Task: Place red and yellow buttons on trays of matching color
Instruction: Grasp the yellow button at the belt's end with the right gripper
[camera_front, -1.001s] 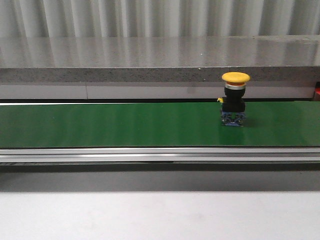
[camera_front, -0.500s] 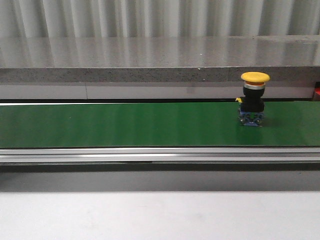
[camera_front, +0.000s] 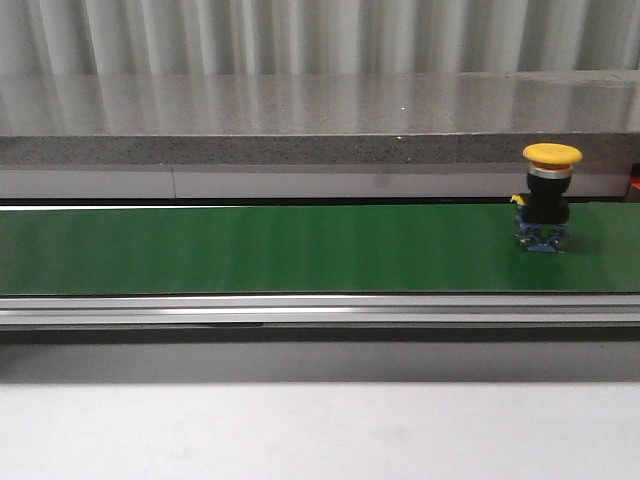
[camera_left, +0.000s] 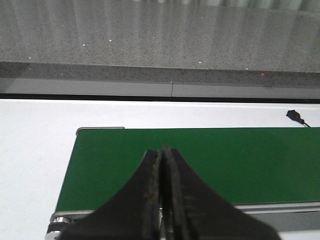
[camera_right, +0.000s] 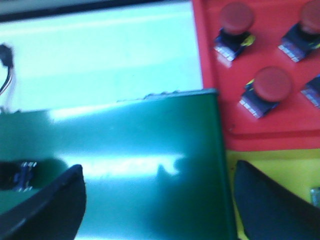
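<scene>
**Asker:** Where does the sorting stand, and where is the button that matters now?

**Describer:** One yellow button (camera_front: 551, 197) stands upright on the green conveyor belt (camera_front: 260, 250), close to the belt's right end in the front view. It has a yellow mushroom cap, a black body and a bluish base. Nothing grips it. In the right wrist view only a dark, bluish part of it (camera_right: 23, 176) shows at the frame's edge, on the belt.

**Asker:** What is already sorted?

**Describer:** The right wrist view shows a red tray (camera_right: 280, 125) beside the belt's end with several red buttons (camera_right: 267, 89) resting in it, some cut off by the frame. I judge the red part to be at least partly done. A yellow tray (camera_right: 270, 165) sits next to the red one. A small grey object shows at its edge, too cropped to identify. The yellow button on the belt remains to be picked and placed there.

**Asker:** And the arms?

**Describer:** The right pincer (camera_right: 157, 200) is spread wide, hovering over the belt's end near the trays, holding nothing. The left pincer (camera_left: 162, 200) has its tips pressed together, empty, above the belt's other end, with the white counter (camera_left: 35, 150) beside it.

**Asker:** Any brand names, labels or writing?

**Describer:** None that can be read in any view. The right wrist view is blurred, so small print there would be lost.
</scene>
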